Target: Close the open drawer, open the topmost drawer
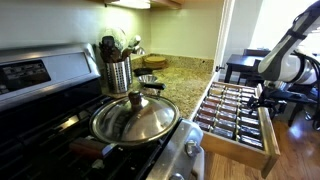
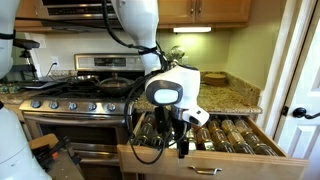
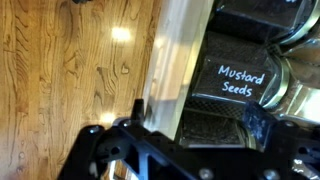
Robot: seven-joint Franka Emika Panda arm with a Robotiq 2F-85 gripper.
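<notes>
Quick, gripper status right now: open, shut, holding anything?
Gripper: open, holding nothing; it hangs over the front board of the open drawer, one finger on each side of it.

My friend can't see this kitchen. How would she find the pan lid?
Find the stove beside the granite counter. On it, nearest the counter, sits the lid: a round shiny dome with a knob on top, unlike the tall utensil holder behind it.

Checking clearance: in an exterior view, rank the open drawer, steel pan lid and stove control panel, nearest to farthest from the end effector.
From the end effector, in an exterior view:
1. open drawer, directly beneath.
2. steel pan lid, stove front.
3. stove control panel, stove back.
</notes>
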